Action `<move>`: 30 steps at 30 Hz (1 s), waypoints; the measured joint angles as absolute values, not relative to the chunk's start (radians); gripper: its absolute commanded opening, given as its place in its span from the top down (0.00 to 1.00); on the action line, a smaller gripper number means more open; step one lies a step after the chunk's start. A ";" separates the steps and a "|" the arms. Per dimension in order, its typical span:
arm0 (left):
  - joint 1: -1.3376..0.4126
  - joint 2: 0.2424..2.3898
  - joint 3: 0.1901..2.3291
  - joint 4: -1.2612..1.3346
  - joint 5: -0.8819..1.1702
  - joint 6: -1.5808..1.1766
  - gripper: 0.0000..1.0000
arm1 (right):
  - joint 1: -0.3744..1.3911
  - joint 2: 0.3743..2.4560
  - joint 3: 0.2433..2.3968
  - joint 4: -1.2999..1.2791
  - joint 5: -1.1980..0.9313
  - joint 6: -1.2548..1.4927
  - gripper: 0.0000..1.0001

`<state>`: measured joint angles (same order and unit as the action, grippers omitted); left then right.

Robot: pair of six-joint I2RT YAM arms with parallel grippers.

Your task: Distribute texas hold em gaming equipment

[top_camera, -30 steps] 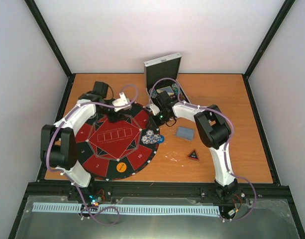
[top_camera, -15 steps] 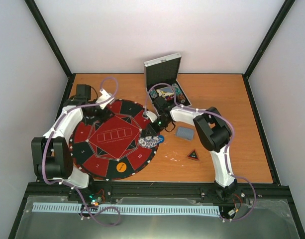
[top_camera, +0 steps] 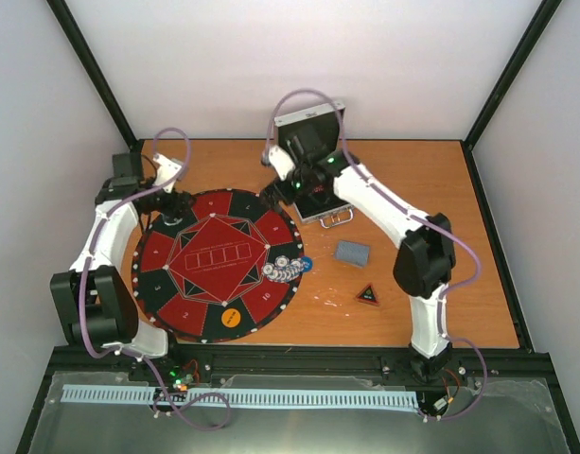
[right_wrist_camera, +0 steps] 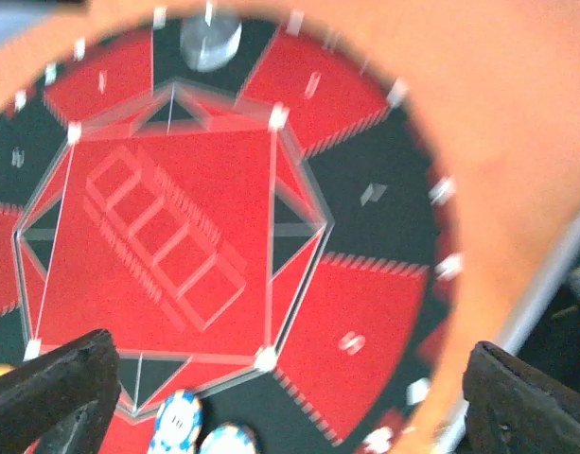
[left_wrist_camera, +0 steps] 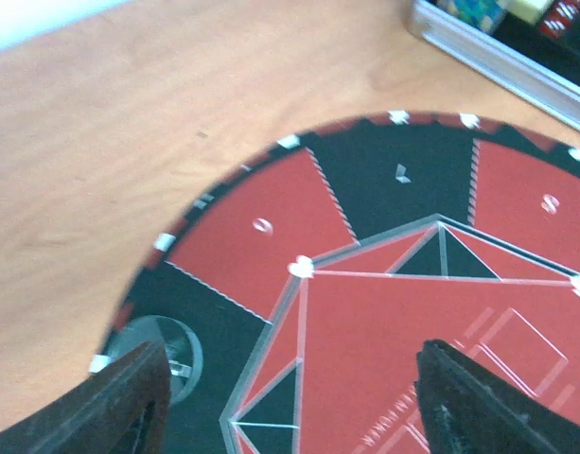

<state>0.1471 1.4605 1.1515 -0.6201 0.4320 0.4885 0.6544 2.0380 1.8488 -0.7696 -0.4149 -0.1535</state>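
Several blue-and-white poker chips (top_camera: 284, 269) lie in a loose row on the right side of the round mat (top_camera: 217, 270), with a blue disc (top_camera: 305, 264) beside them. Two of the chips (right_wrist_camera: 176, 422) show in the right wrist view. A yellow disc (top_camera: 230, 315) sits on the mat's near edge. A clear disc (left_wrist_camera: 168, 354) rests on a black segment (right_wrist_camera: 211, 38). Grey-backed cards (top_camera: 352, 253) and the triangle marker (top_camera: 367, 295) lie on the table to the right. My left gripper (top_camera: 173, 206) (left_wrist_camera: 304, 416) hangs open over the mat's far-left rim. My right gripper (top_camera: 278, 194) (right_wrist_camera: 290, 407) hangs open above the far-right rim. Both are empty.
The silver case (top_camera: 313, 128) stands open at the back, mostly behind my right arm, its handle (top_camera: 337, 218) towards the table's near side. Its rim and some stored chips (left_wrist_camera: 517, 52) show in the left wrist view. Black frame rails border the table.
Both grippers have opened and pulled back from the mat's middle. The left one moved to the far left, the right one rose from the chips towards the case.
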 measured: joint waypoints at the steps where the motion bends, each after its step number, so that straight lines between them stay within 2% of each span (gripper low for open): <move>1: 0.160 1.462 1.165 -0.614 0.433 0.477 0.21 | 0.654 2.016 1.892 -0.775 -0.385 -0.179 0.00; 6: 0.209 1.465 1.200 -0.556 0.430 0.409 0.01 | 0.645 1.830 1.943 -0.685 -0.193 -0.284 0.00; 11: 0.224 1.507 1.258 -0.545 0.418 0.357 0.00 | 0.615 1.723 1.888 -0.513 0.022 -0.316 0.00; 16: 0.229 1.536 1.280 -0.537 0.413 0.335 0.00 | 0.517 1.861 2.041 -0.562 0.115 -0.279 0.00; 22: 0.229 1.596 1.285 -0.538 0.386 0.330 0.00 | 0.416 2.008 2.045 -0.690 0.142 -0.185 0.04; 30: 0.229 1.657 1.310 -0.553 0.366 0.331 0.00 | 0.387 2.154 2.078 -0.797 0.133 -0.017 0.02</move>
